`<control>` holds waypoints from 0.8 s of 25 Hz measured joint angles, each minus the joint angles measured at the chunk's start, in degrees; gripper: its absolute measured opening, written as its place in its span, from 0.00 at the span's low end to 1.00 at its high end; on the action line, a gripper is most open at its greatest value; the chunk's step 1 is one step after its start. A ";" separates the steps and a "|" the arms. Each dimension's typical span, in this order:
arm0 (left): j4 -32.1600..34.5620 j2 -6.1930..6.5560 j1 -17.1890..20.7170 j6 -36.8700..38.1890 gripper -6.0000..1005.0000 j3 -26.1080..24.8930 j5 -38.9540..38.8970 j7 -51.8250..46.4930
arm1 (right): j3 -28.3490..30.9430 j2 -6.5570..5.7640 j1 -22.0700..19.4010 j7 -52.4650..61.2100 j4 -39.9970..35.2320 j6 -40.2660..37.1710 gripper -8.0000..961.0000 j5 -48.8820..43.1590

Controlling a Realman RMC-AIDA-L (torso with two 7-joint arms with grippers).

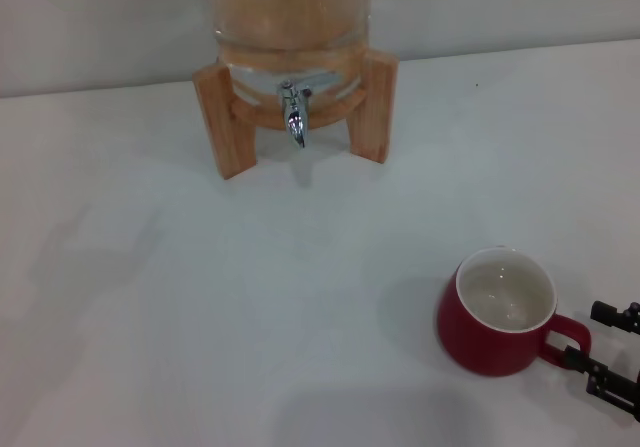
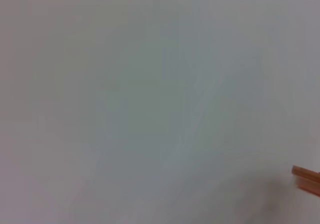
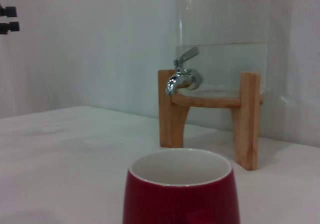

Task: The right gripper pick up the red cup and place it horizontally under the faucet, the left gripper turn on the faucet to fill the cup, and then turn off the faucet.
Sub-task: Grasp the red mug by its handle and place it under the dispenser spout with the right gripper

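Observation:
The red cup [image 1: 495, 312] stands upright on the white table at the front right, white inside and empty, its handle pointing right. It fills the bottom of the right wrist view [image 3: 181, 191]. My right gripper [image 1: 606, 345] comes in from the right edge, open, one finger on each side of the handle, close to it. The faucet [image 1: 294, 115] is a chrome spigot on the clear dispenser at the back centre, lever up; it also shows in the right wrist view [image 3: 182, 75]. My left gripper is out of the head view.
The dispenser sits in a light wooden stand [image 1: 220, 117] against the back wall. White table [image 1: 200, 297] lies between the stand and the cup. The edge of the dispenser's wooden lid shows in the left wrist view. Two small black tips [image 3: 7, 18] sit at the right wrist view's edge.

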 joint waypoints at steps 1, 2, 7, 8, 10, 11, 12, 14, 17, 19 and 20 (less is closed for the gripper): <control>0.00 -0.01 0.00 0.00 0.80 0.03 0.00 0.00 | 0.00 0.00 0.16 -0.01 0.26 -0.35 0.64 0.25; 0.00 -0.01 0.01 0.00 0.80 0.05 0.00 0.01 | 0.00 0.00 0.36 -0.04 0.63 -0.75 0.64 0.44; 0.00 -0.04 0.01 -0.52 0.80 -0.06 0.00 0.03 | 0.00 0.00 1.05 -0.24 1.34 -2.13 0.64 0.68; 0.00 -0.04 0.01 -0.63 0.80 -0.10 0.00 0.03 | 0.00 0.00 1.12 -0.25 1.37 -2.23 0.64 0.79; 0.00 -0.04 0.01 -0.76 0.80 -0.17 0.00 0.04 | -0.01 0.00 1.29 -0.32 1.62 -2.40 0.64 1.13; 0.00 -0.04 -0.01 -0.79 0.80 -0.18 -0.02 0.04 | -0.01 0.00 1.37 -0.40 1.79 -2.49 0.64 1.29; 0.00 -0.04 -0.03 -0.81 0.80 -0.19 -0.04 0.03 | -0.01 0.00 1.43 -0.47 1.91 -2.54 0.64 1.39; 0.00 -0.04 -0.05 -0.82 0.80 -0.18 -0.06 0.01 | -0.01 0.00 1.47 -0.50 1.95 -2.57 0.64 1.82; 0.00 -0.04 0.02 -0.82 0.80 -0.05 -0.06 0.02 | 0.00 0.00 1.49 -0.51 1.99 -2.57 0.64 2.99; 0.00 -0.04 0.03 -1.01 0.80 -0.05 -0.06 0.02 | 0.00 0.00 1.49 -0.50 2.02 -2.63 0.64 3.19; 0.00 -0.04 0.03 -1.15 0.80 -0.09 -0.06 0.03 | 0.00 0.00 1.49 -0.50 2.03 -2.70 0.64 3.27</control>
